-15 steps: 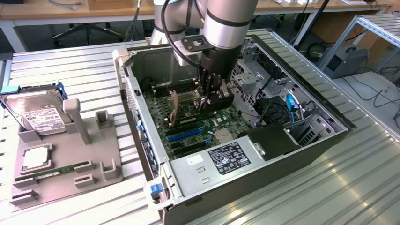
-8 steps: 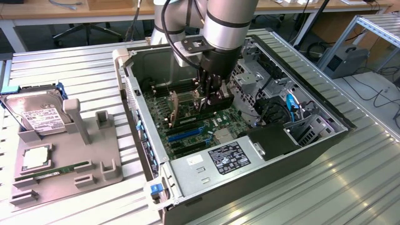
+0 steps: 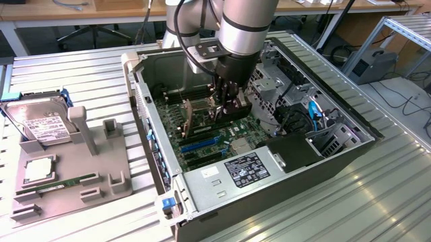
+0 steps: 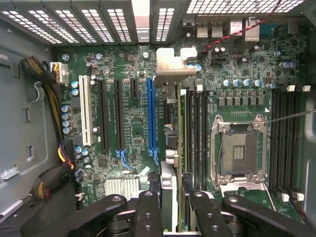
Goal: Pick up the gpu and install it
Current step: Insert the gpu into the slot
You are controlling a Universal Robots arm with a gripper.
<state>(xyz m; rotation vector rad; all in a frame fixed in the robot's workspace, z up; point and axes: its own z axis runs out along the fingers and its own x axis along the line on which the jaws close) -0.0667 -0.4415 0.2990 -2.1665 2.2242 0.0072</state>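
I count one open computer case (image 3: 202,186), a grey sheet-metal box lying on a ribbed metal table (image 3: 377,201), and one arm reaching down into it. My gripper (image 4: 171,200) is clenched on the gpu (image 4: 170,148), a thin dark card held on edge with one bent silver bracket at its far end, hanging just above the green motherboard (image 4: 123,123) inside the case. On that board I count one blue slot (image 4: 152,118), one white slot (image 4: 87,111) and one square metal-framed processor socket (image 4: 239,150); the card sits just beside the blue slot, between it and the socket. Outside the case, on the exterior view's left, lies one grey moulded tray (image 3: 67,176) carrying one silver hard drive (image 3: 40,123) and one narrow green memory stick (image 3: 64,182).
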